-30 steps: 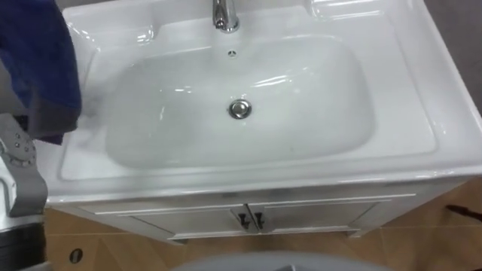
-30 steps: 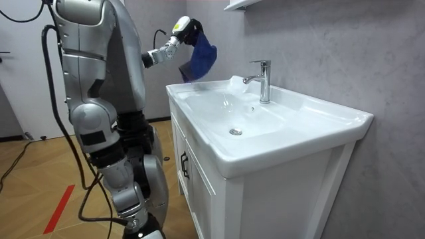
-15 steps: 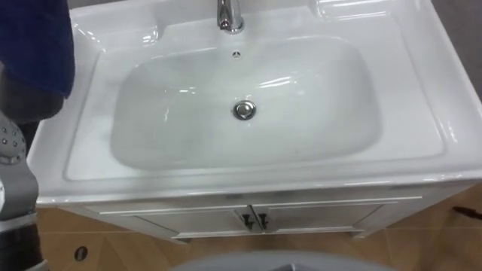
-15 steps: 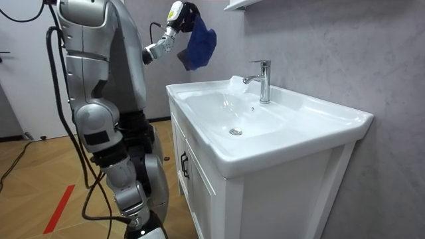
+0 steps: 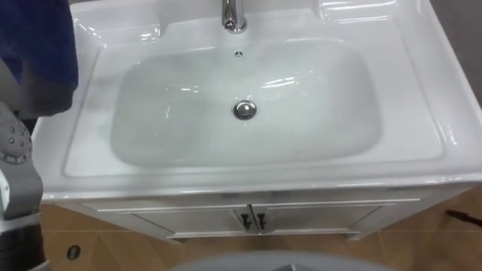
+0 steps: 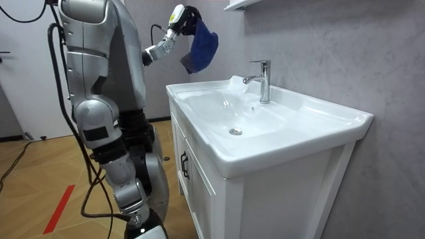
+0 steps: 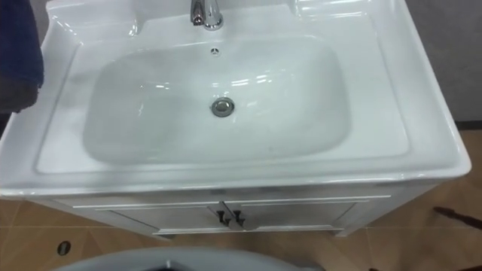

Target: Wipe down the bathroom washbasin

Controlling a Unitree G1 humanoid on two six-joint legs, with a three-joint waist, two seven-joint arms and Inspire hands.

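Observation:
The white basin (image 5: 324, 120) lies below me, with a chrome drain (image 5: 243, 110) in the middle of its bowl and a chrome tap (image 5: 233, 15) at the back. A blue cloth (image 5: 38, 38) hangs over the basin's left end, clear of the rim. In the room view my left hand (image 6: 180, 14) is raised high beside the basin (image 6: 312, 126) with its fingers curled round the top of the blue cloth (image 6: 201, 45), which dangles well above the counter. My left forearm (image 5: 16, 169) shows at the lower left edge.
The basin sits on a white cabinet with two doors and dark handles (image 5: 252, 220). A soap recess (image 5: 120, 34) lies at the back left of the counter. A grey wall (image 6: 319, 46) stands behind, and wooden floor (image 6: 40, 192) is below.
My left hand has lifted the blue cloth a little higher above the basin's left end. The eye views have shifted slightly.

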